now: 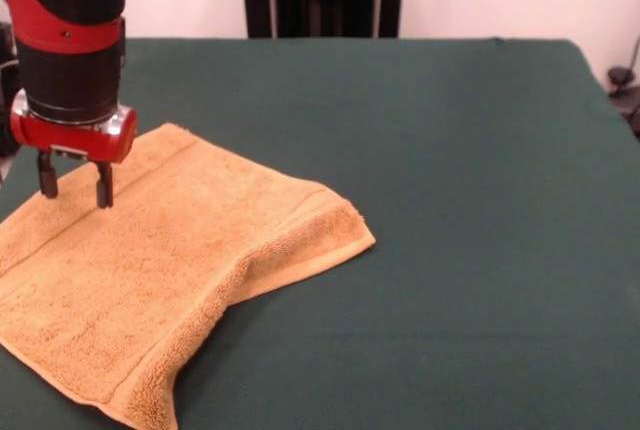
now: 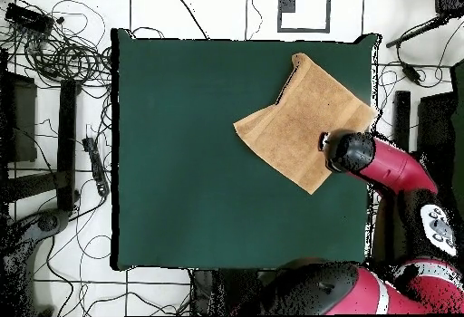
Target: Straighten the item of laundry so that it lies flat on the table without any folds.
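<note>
Pincer (image 1: 75, 190) sits at the left of the front view, hanging from the red and black arm (image 1: 68, 40) over the towel (image 1: 170, 270). Its two fingers (image 1: 103, 186) stand apart with nothing between them. The tips are at or just above the pile near the woven band by the far edge; contact cannot be confirmed.

The towel lies on the tabletop (image 1: 460, 200), at the left and near side in the front view. In the overhead view the towel (image 2: 304, 119) lies close to the right edge of the tabletop (image 2: 199, 150), toward the upper right corner.

Status of the task:
- Done: the left portion, under and around the pincer, lies mostly flat in one layer.
- Left: along the right side a raised fold runs from the right corner toward the near edge, with cloth doubled under. The overhead view shows a matching notch in the outline at the upper left side.

Judgement: the task is partly complete. The doubled section must be drawn outward until the outline reads as a plain square.
</note>
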